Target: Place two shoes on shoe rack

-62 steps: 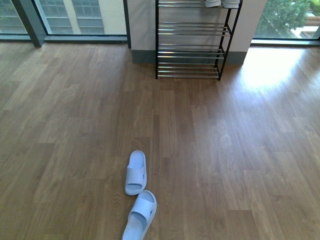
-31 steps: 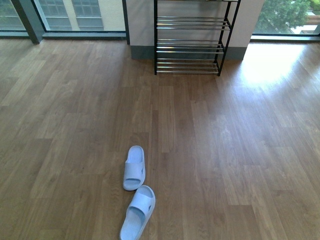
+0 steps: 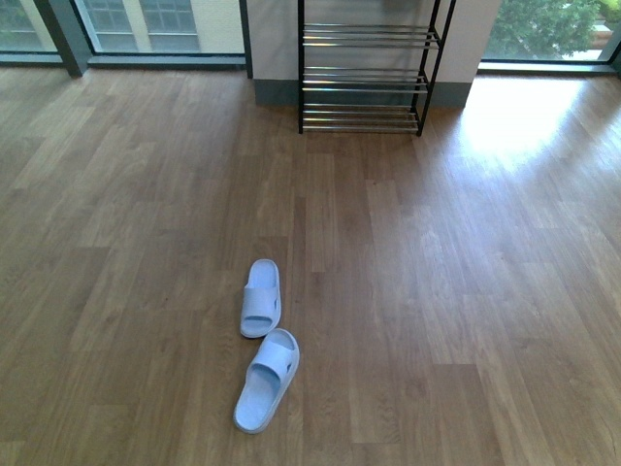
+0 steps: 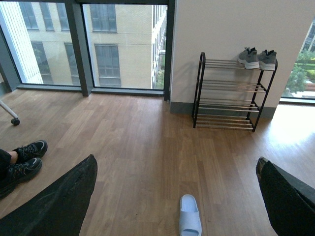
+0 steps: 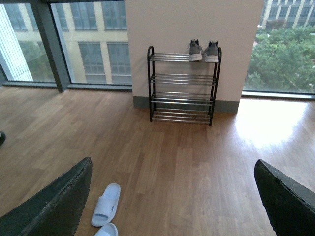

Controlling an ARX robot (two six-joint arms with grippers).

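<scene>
— What's changed?
— In the front view the shoe rack (image 3: 361, 78) has slid up the frame and its top tier is now cut off. The white slippers (image 3: 262, 298) both show whole.
— And the two shoes (image 4: 258, 58)?
— Grey knit with white soles, side by side on the rack's top tier, well ahead of both jaws.
— The jaws?
— Left gripper (image 4: 176, 162) and right gripper (image 5: 172, 163): both wide apart, holding nothing.

2 grey sneakers (image 4: 251, 58) atop shoe rack (image 4: 228, 86), 2 pale slippers (image 4: 190, 222) on wood floor (image 4: 138, 147)
</scene>
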